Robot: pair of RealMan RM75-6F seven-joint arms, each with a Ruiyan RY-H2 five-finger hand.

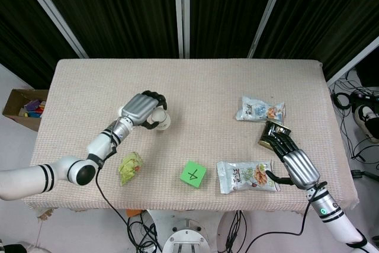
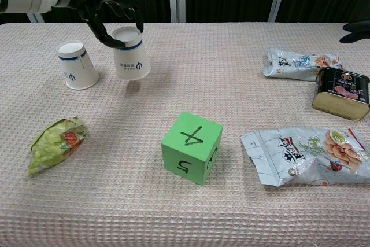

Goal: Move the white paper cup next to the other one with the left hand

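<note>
Two white paper cups with blue bands stand upside down on the left of the table. My left hand (image 2: 110,8) grips the top of the right-hand cup (image 2: 131,53) from above; its rim is at or just above the cloth, and I cannot tell if it touches. The other cup (image 2: 78,65) stands free, a small gap to its left. In the head view my left hand (image 1: 144,106) covers only part of the held cup (image 1: 161,120) and only an edge of the other cup (image 1: 122,111) shows. My right hand (image 1: 293,159) lies open at the right, by a can (image 1: 272,130).
A green cube (image 2: 192,147) marked 4 and 5 sits at the front centre. A crumpled green wrapper (image 2: 56,143) lies front left. Two snack packets (image 2: 306,157) (image 2: 298,63) and the can (image 2: 341,92) occupy the right side. A cardboard box (image 1: 23,108) stands beyond the table's left edge.
</note>
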